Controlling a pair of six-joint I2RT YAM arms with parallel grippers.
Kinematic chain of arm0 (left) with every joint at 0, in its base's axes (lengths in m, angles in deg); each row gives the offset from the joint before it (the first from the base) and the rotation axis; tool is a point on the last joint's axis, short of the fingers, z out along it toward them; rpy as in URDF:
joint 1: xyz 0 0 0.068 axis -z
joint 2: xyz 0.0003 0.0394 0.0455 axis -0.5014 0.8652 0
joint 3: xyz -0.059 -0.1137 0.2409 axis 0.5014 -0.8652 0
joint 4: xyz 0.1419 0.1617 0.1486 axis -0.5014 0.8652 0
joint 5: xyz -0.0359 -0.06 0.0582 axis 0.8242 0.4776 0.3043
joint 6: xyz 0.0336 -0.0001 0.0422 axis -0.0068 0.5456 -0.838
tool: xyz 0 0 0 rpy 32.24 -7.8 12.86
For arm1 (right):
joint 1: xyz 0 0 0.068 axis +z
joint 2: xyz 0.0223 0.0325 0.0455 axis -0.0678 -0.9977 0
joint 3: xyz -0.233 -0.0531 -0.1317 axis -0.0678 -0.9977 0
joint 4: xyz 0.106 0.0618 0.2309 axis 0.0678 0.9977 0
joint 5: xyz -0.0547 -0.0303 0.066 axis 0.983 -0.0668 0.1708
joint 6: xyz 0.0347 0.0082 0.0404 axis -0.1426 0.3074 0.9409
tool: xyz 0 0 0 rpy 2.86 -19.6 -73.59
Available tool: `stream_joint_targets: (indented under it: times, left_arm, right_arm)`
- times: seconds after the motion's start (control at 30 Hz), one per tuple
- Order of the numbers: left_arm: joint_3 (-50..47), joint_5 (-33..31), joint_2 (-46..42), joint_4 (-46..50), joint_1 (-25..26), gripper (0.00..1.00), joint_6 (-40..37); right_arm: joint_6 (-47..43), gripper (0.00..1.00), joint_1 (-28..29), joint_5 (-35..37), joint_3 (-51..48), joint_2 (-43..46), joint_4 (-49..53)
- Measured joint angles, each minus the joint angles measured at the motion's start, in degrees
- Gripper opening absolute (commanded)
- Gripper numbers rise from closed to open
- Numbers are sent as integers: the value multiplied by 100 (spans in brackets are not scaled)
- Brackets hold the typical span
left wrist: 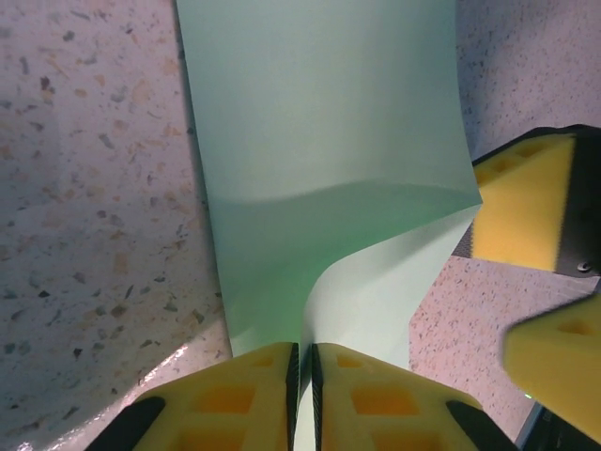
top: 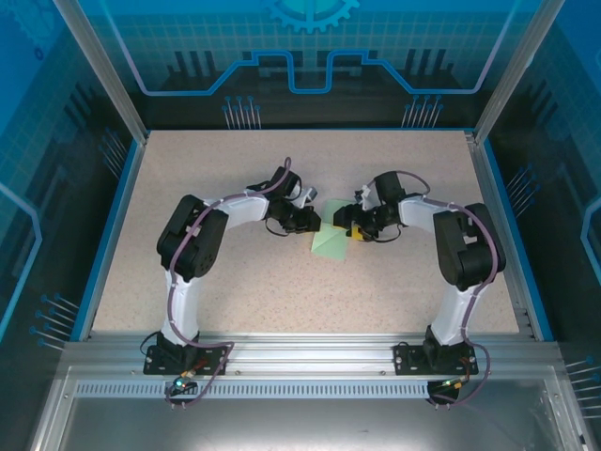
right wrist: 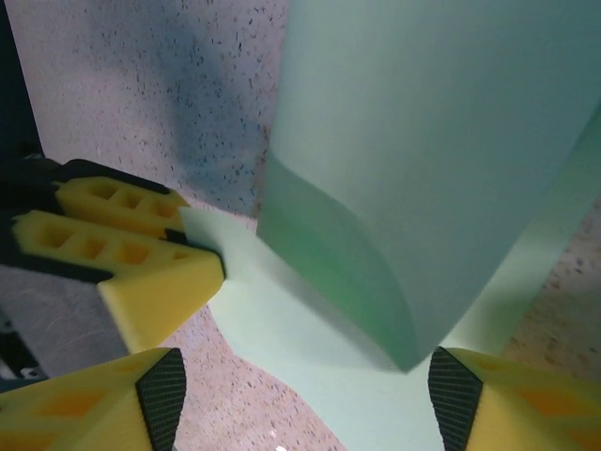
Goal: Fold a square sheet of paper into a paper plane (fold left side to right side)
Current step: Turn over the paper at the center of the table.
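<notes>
While pinching the raised edge of the square sheet of paper (top: 331,244) at frame centre, left gripper (left wrist: 305,362) closed on it, right gripper (right wrist: 310,385) open astride the curl: mid-fold. Next, carry edge rightward, align corners, crease.

Fingers (right wrist: 150,291) crowd sheet (top: 331,242), ctr (table (top: 225,288) edges free).

Blue-patterned walls (top: 310,56) surround a speckled beige table (top: 282,291).
</notes>
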Motion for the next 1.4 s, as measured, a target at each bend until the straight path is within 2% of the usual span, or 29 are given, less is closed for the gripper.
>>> stream_joint_targets:
  times: [0.1,0.2,0.4,0.53,0.7,0.87,1.07,1.27,1.4]
  left_arm:
    - [-15,0,-31,2,-4,18,2]
    - [-20,-2,-33,0,-4,23,2]
    - [-186,-46,-181,-22,-55,44,44]
    - [-457,-66,-682,-57,-208,57,125]
    - [-907,-116,-1777,-282,-461,76,411]
    - [-1453,-103,-3067,-743,-680,97,981]
    - [-1556,472,-3884,-1628,-741,98,1746]
    - [-1471,1167,-3875,-2352,-590,99,2251]
    - [-1316,1510,-3740,-2691,-350,94,2406]
  right_arm:
    - [131,61,17,-37,7,-131,-90]
    - [258,48,39,-85,17,-273,-190]
    - [415,13,81,-160,70,-354,-341]
    - [385,3,98,-166,85,-343,-433]
    - [291,1,61,-245,-4,39,-664]
    - [295,2,-240,-761,-190,1062,-1281]
    - [293,3,-568,-1611,35,2319,-1858]
    - [295,3,-492,-2330,697,2594,-2096]
    - [269,3,-304,-2605,953,2605,-2048]
